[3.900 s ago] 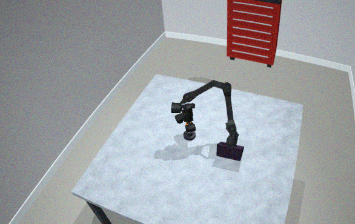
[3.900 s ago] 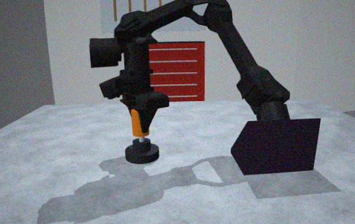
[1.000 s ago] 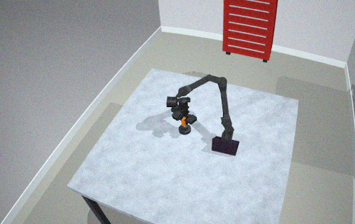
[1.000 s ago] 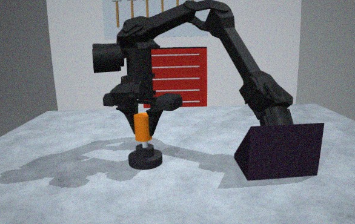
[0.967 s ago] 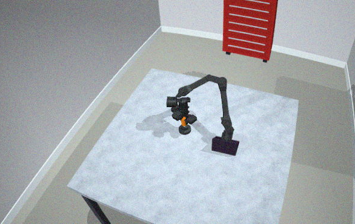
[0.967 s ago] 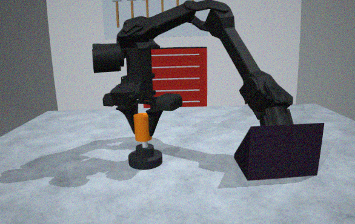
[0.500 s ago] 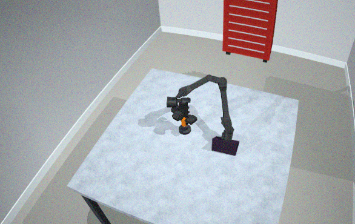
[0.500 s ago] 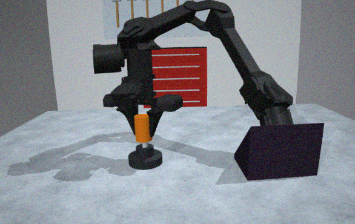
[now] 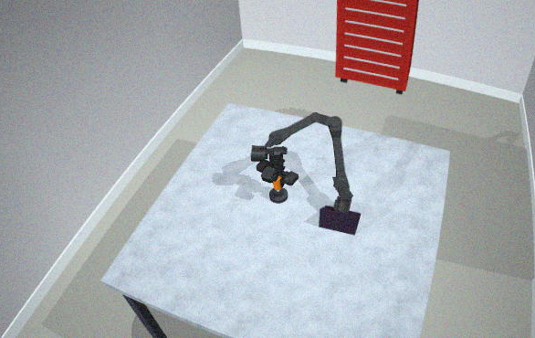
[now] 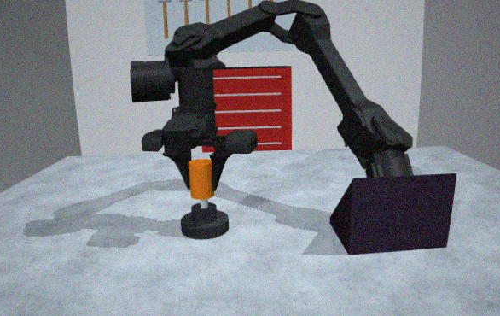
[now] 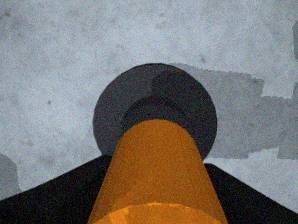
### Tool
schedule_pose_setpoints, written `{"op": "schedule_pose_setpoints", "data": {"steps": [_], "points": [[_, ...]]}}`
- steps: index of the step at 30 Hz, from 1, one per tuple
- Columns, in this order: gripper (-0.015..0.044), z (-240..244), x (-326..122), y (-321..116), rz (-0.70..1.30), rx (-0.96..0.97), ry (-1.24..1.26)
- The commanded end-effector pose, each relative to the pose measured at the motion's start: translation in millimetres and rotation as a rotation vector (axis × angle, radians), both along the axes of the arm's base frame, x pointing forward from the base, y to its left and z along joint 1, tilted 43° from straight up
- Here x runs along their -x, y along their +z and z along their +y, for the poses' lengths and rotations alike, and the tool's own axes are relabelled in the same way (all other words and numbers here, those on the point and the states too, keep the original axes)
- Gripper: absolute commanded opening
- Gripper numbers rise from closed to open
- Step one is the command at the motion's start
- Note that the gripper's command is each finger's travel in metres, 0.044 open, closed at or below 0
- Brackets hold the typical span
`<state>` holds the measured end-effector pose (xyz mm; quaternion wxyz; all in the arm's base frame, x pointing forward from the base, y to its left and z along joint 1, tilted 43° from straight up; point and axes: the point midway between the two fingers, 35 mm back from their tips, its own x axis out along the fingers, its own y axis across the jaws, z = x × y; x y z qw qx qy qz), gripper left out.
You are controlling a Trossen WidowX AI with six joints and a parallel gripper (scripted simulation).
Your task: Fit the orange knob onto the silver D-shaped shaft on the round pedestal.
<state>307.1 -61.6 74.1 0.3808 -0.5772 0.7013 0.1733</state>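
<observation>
A: What is seen first, by size?

B: The table [image 9: 242, 260] [image 10: 98, 282] [image 11: 40, 50], by which everything is carried. Above it the arm [image 9: 339, 155] [image 10: 341, 77] is bent over, its wrist pointed down.

A: And beneath the wrist?

B: The round pedestal [image 9: 278, 197] [image 10: 205, 226] [image 11: 107, 115], dark and stepped, set flat on the table.

A: How are the fingers [image 9: 291, 177] [image 10: 221, 168] placed?

B: They are closed on the orange knob [image 9: 277, 184] [image 10: 200, 179] [image 11: 155, 165], which is held almost upright over the pedestal, a visible gap being left beneath it.

A: Is anything seen in that gap?

B: A short length of the silver shaft [image 10: 204, 204], in the exterior view, directly under the knob's lower end. Whether its tip has been taken into the hole cannot be told; the flat sides are hidden too.

A: Which step is in hand, then?

B: Alignment, it is judged: the knob has not been seated. Small turns about the upright axis, under light downward pressure, are called for until the flats are matched. Only then should it be pushed fully down and released. If it is forced while misaligned, it may be jammed or tipped in the grip.
</observation>
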Motion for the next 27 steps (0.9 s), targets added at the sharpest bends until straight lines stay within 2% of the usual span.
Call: {"op": "schedule_pose_setpoints", "data": {"steps": [1,27], "points": [[0.0000,-0.4,-1.1,-0.4,0.029,-0.001,0.034],[0.0000,0.7,0.1,1.0,0.061,-0.003,0.069]]}}
